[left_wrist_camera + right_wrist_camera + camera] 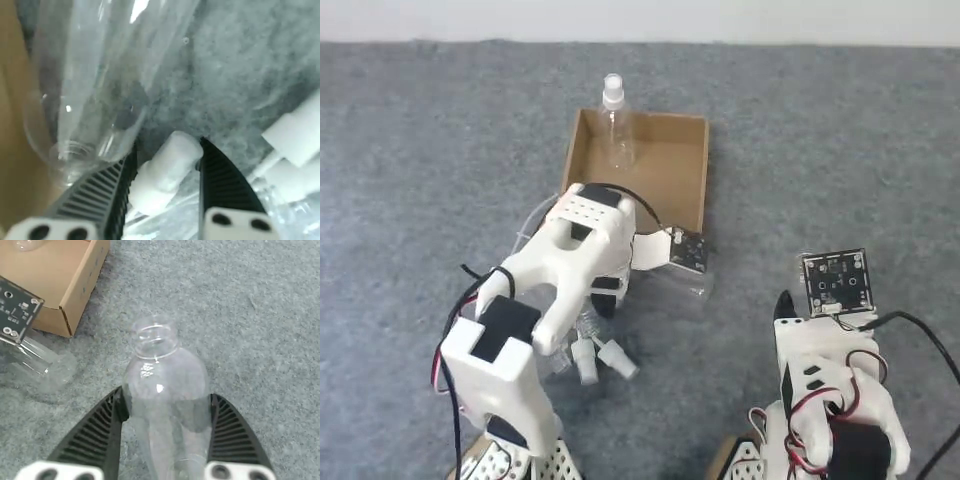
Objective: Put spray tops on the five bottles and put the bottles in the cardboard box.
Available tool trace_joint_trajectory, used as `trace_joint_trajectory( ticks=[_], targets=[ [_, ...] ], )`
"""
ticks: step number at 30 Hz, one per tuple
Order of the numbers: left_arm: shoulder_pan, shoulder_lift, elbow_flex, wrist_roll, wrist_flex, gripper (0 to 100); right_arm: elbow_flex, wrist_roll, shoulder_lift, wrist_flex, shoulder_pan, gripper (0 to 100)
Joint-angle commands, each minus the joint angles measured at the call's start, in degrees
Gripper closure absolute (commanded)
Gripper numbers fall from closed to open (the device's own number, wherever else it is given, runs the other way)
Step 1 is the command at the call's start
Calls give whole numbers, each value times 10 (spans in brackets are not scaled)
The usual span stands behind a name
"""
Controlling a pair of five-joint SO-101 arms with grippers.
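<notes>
Looking into the cardboard box [670, 175], we see one capped bottle [616, 125] lying tilted with its top propped on the far wall. Our left end effector [168, 150] is open around a white spray top [165, 175], just beside the open mouth of a clear bottle [85, 100] lying by the box. Our right end effector [167, 396] is closed around an uncapped bottle [162, 375] over the grey table [260, 305]. Loose spray tops [605, 358] lie near the left arm [570, 250], which hides the box's near edge; how many bottles lie beneath it we cannot tell.
</notes>
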Motion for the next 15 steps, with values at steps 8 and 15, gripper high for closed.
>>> trace_joint_trajectory(
  ticks=[8, 15],
  targets=[
    [2, -44, 19, 25, -52, 930, -6, -2, -6, -12, 10, 881],
    [7, -45, -22, 25, 53, 987, -6, -2, -6, -12, 10, 881]
  ],
)
